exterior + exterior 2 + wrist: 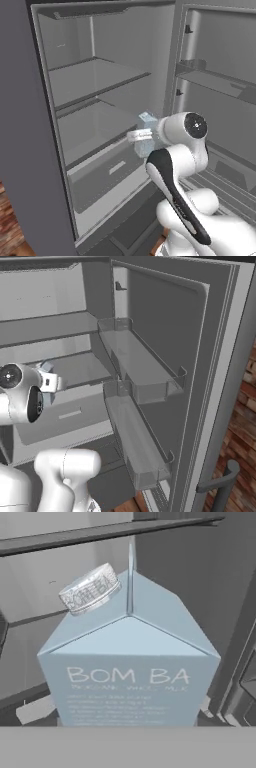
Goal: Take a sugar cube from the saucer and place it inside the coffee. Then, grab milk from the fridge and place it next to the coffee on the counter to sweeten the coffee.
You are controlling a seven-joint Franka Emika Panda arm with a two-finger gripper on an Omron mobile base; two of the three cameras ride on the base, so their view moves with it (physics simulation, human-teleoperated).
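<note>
Milk [129, 662], a pale blue gabled carton with a round cap, is seen close up inside the open fridge [95, 80], held up off the shelf. The gripper [141, 135] is clenched on it.

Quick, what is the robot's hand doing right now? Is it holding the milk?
End effector: right at the milk inside the open fridge; it is gripping the carton.

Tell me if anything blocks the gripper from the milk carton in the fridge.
Nothing visible does. The hand view looks straight at the milk at close range, with no object in front of it. In the left base view the gripper sits right at the carton inside the open fridge.
</note>
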